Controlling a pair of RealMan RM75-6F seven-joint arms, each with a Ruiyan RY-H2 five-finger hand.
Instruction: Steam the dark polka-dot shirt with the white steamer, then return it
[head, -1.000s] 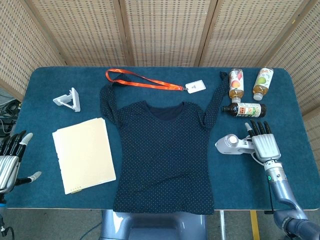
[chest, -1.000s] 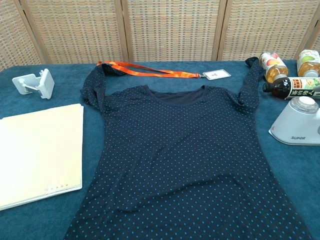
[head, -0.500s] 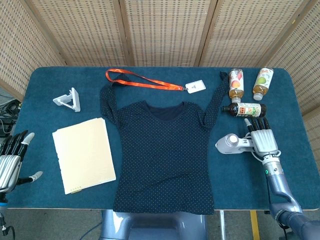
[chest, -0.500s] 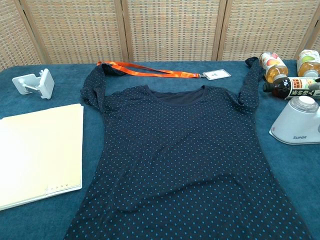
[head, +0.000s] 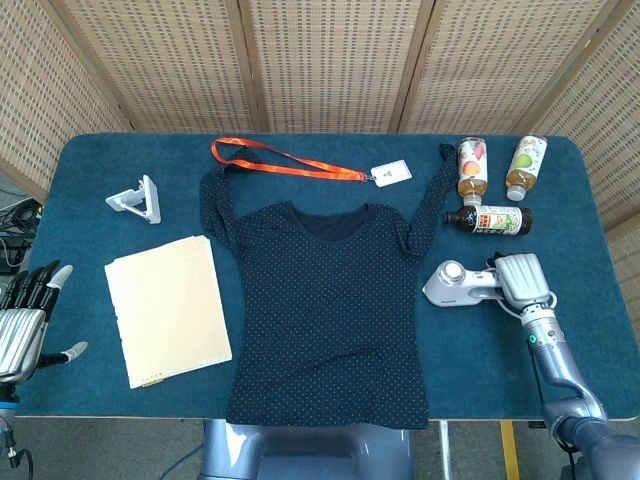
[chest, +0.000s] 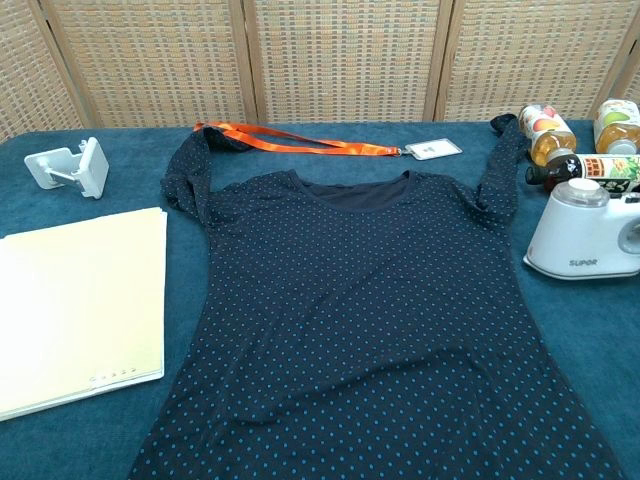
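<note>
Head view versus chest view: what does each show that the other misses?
Only the head view shows both hands: the right hand on the white steamer, the left hand off the table's left edge. Only the chest view lets the steamer's brand lettering be read. Both show the polka-dot shirt, orange lanyard, bottles and paper stack.

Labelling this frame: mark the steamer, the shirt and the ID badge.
white steamer (chest: 578, 232), chest view, front of its body.
polka-dot shirt (head: 325, 310), head view, mid torso.
ID badge (head: 391, 173), head view, card centre.
</note>
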